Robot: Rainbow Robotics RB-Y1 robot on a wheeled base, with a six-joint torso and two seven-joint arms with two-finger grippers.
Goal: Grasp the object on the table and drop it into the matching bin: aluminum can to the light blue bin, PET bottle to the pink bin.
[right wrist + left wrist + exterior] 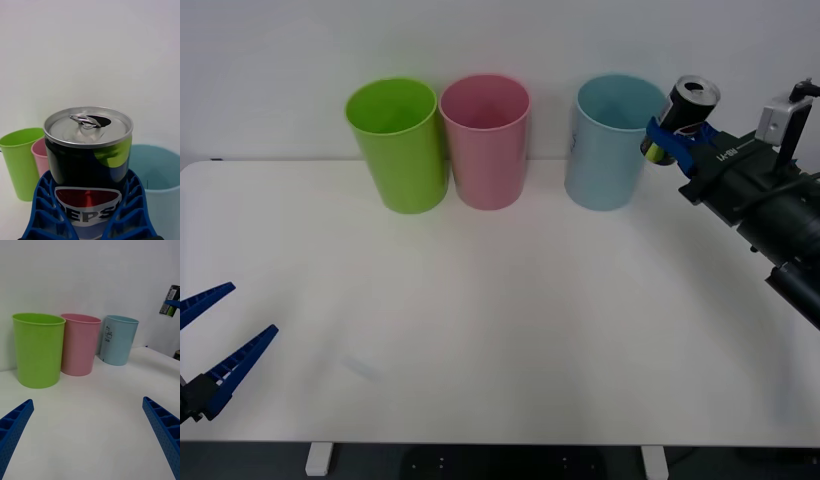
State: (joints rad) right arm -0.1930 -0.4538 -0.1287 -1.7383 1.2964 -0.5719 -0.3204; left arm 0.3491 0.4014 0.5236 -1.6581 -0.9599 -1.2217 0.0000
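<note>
My right gripper is shut on the aluminum can, a small black can with a silver top, and holds it in the air just right of the light blue bin's rim. The right wrist view shows the can up close between the blue fingers, with the light blue bin below and behind it. The pink bin stands left of the blue one on the white table. My left gripper is held open above the table's front left corner.
A lime green bin stands left of the pink one, at the back of the table. All three bins line the far edge against a white wall. The right arm's dark body reaches in from the right side.
</note>
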